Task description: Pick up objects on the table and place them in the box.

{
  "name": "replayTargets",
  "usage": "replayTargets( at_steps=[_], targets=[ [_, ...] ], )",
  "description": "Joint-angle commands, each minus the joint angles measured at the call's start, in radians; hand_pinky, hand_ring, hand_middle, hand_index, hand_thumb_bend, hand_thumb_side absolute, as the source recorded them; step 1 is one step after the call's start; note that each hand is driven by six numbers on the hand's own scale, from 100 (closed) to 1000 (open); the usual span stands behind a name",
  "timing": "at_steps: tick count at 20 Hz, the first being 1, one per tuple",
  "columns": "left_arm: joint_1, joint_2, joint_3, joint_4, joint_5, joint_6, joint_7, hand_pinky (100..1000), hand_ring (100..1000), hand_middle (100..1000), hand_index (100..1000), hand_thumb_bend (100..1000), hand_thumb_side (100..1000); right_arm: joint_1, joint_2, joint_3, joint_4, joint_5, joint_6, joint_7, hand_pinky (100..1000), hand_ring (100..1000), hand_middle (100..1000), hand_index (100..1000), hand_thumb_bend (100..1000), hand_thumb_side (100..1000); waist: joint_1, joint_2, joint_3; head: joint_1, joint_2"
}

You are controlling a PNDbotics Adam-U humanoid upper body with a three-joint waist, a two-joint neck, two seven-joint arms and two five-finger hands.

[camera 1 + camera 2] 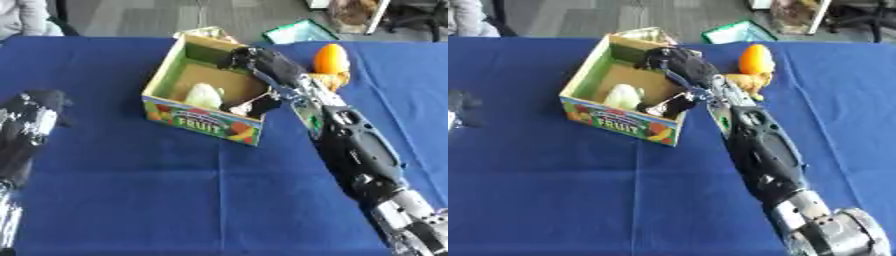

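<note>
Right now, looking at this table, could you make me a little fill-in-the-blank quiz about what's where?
1. The box carries the printed word ____ on its front.
2. The table is covered with a cloth of the colour ____.
3. The right hand reaches over the ____, where a pale object lies inside.
4. The orange object stands on the table, outside the box, on the robot's ____ side.

Missing words: FRUIT; blue; box; right

"FRUIT" on the box [203,123] front panel
</note>
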Motion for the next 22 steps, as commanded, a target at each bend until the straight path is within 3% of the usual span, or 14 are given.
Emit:
replayTargets(
  at_steps=[1, 9, 13, 17, 22],
  targets=[
    [-0.006, 0.011, 0.004, -0.016, 0.002, -0.001, 0.000, 593, 742, 568, 663, 304, 466, -0.030, -0.049, -0.012, -0.037, -0.056, 0.005, 0.022, 609, 661, 648, 795, 487, 419, 0.005, -0.014, -0.003, 0.005, -0.012],
    [0.000, 0.016, 0.007, -0.015, -0.002, -0.001, 0.004, 593, 742, 568, 663, 303, 468, -0.052, -0.172, -0.045, -0.060, -0.245, 0.034, 0.134, 647, 690, 643, 784, 468, 342, -0.002, -0.018, -0.017, 0.007, -0.013],
    [0.003, 0.019, 0.010, -0.015, -0.003, -0.001, 0.007, 592, 742, 568, 664, 305, 468, -0.040, -0.225, -0.072, -0.026, -0.302, 0.015, 0.209, 700, 749, 678, 796, 465, 328, -0.006, -0.019, -0.022, 0.010, -0.016],
    [0.004, 0.022, 0.012, -0.015, -0.005, 0.000, 0.008, 592, 742, 568, 663, 306, 469, -0.028, -0.282, -0.103, 0.018, -0.329, -0.012, 0.265, 726, 779, 704, 802, 464, 338, -0.013, -0.018, -0.026, 0.014, -0.018],
    [0.004, 0.023, 0.012, -0.015, -0.007, 0.000, 0.008, 593, 741, 568, 664, 305, 470, -0.020, -0.314, -0.126, 0.065, -0.299, -0.017, 0.283, 746, 805, 739, 814, 464, 344, -0.015, -0.017, -0.027, 0.013, -0.017]
  ],
)
